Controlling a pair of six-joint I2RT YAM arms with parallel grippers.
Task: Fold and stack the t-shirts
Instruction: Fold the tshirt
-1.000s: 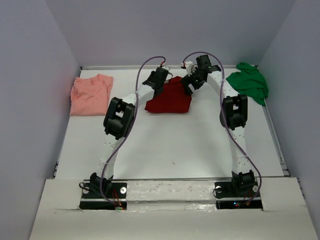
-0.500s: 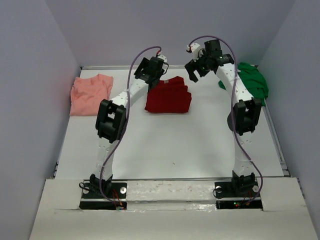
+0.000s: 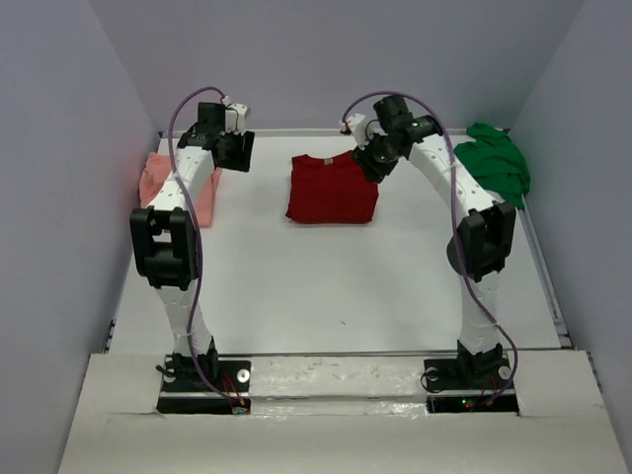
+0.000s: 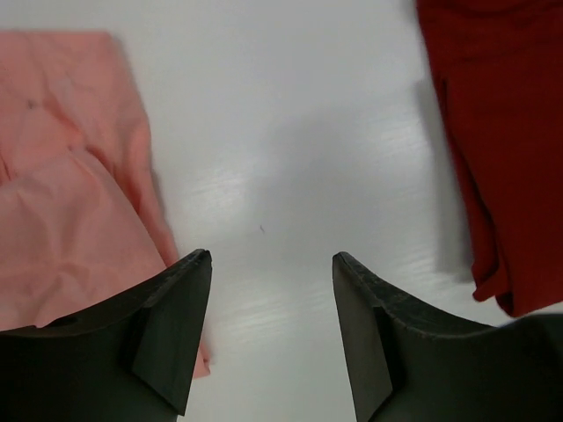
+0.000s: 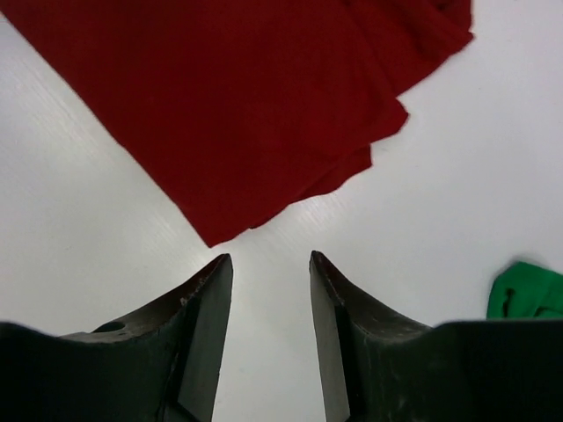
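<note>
The dark red t-shirt [image 3: 333,189] lies folded in a neat rectangle at the back middle of the table, its collar to the far side. The salmon-pink t-shirt [image 3: 158,193] lies loosely at the back left. The green t-shirt [image 3: 494,163] is crumpled at the back right. My left gripper [image 3: 239,151] hovers open over bare table between pink shirt [image 4: 62,193] and red shirt [image 4: 501,132], holding nothing [image 4: 273,259]. My right gripper [image 3: 374,165] hangs just off the red shirt's near right corner, jaws apart and empty [image 5: 268,258]. A bit of green shirt [image 5: 528,294] shows at its right.
Grey walls close in the white table [image 3: 326,286] at the back and both sides. A raised rim [image 3: 548,276] runs along the right edge. Both arm bases [image 3: 202,380] sit on the near ledge.
My left arm has swung left from the red shirt toward the pink one, its jaws now open. My right gripper dropped back beside the red shirt's corner and its jaws narrowed.
</note>
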